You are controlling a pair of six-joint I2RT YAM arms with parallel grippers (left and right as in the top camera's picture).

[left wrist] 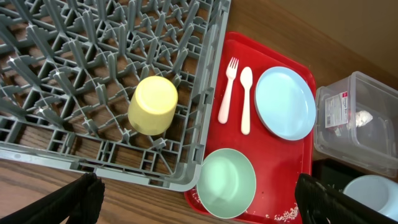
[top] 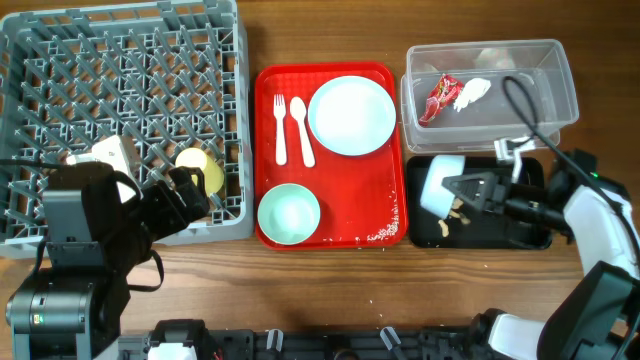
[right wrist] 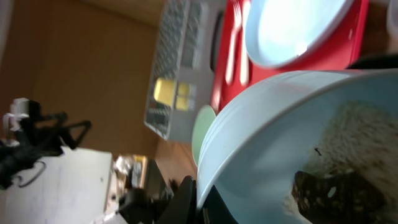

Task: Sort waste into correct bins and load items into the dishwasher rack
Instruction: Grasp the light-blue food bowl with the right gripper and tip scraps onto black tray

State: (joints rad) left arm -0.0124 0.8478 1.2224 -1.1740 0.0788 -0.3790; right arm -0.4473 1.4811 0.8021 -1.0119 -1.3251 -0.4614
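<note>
- Two claws logged. The right gripper (top: 455, 188) is clamped on the rim of the light blue bowl (top: 438, 183), holding it tipped on its side over the black tray (top: 495, 232)
- Right wrist view: rice and dark food (right wrist: 323, 174) cling inside the tipped bowl. A few bits (top: 455, 212) lie in the black tray beneath, so scraping is judged unfinished
- The left gripper (top: 190, 192) is spread wide and holds nothing, its fingers (left wrist: 78, 202) far apart over the near edge of the dishwasher rack (top: 60, 60)
- The yellow cup (left wrist: 153, 106) sits upside down among the pegs near that edge: one item loaded
- The clear tub (top: 545, 60) behind the black tray holds the red wrapper (top: 438, 98) and the white napkin (top: 472, 92): dry waste sorted
- On the red tray (top: 268, 90), not yet racked: fork (top: 280, 128), spoon (top: 302, 130), plate (top: 351, 115) and green bowl (top: 289, 213), plus loose rice grains (top: 383, 236) at its front right corner
- Judgement: roughly a third done. Four items plus the blue bowl remain to rack, and the spilled rice to clear
</note>
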